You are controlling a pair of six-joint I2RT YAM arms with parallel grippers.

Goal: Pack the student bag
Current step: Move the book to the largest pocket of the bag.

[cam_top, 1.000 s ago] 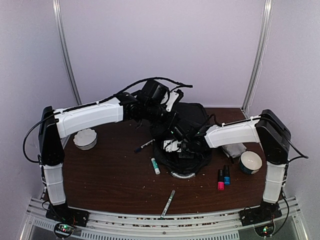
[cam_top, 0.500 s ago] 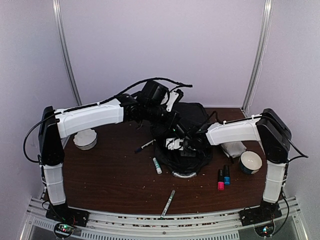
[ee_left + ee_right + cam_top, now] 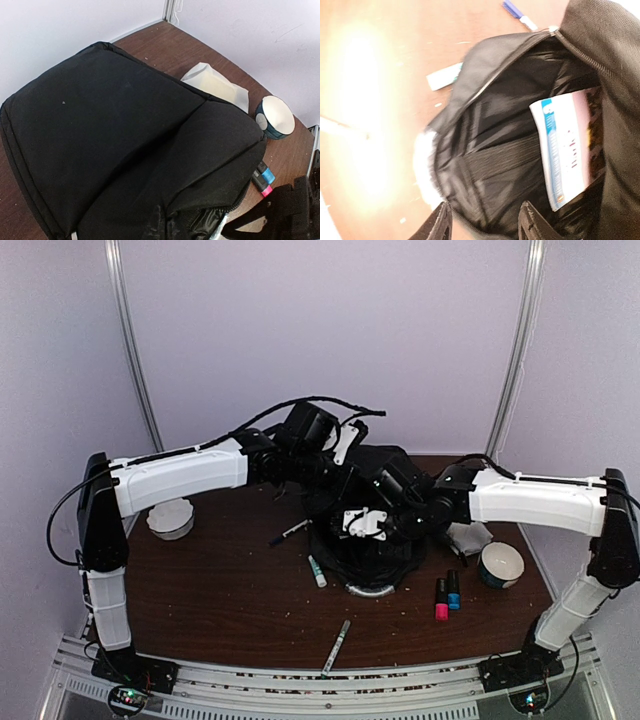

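Hovering over the table (image 3: 220,590): the student bag (image 3: 372,565) sits mid-table between both arms, main zip open, mouth facing my right wrist. My left gripper (image 3: 325,472) is at the bag's far top edge, jaws pressed together; whether it actually pinches fabric I can't tell, since its own camera shows only the bag's outer panel. My right gripper (image 3: 485,226) is just above the opening, fingers spread, nothing between them. A white booklet (image 3: 565,145) is already inside, leaning on one wall. This reads as the release-and-clear step. To do it well, I should back the right hand straight out along the line of the opening, clear of the zipper teeth (image 3: 492,82), and let the left side hold the mouth up so it doesn't fold shut. Loose on the table near the bag: glue stick (image 3: 315,571), marker (image 3: 337,645), two small bottles (image 3: 446,597).
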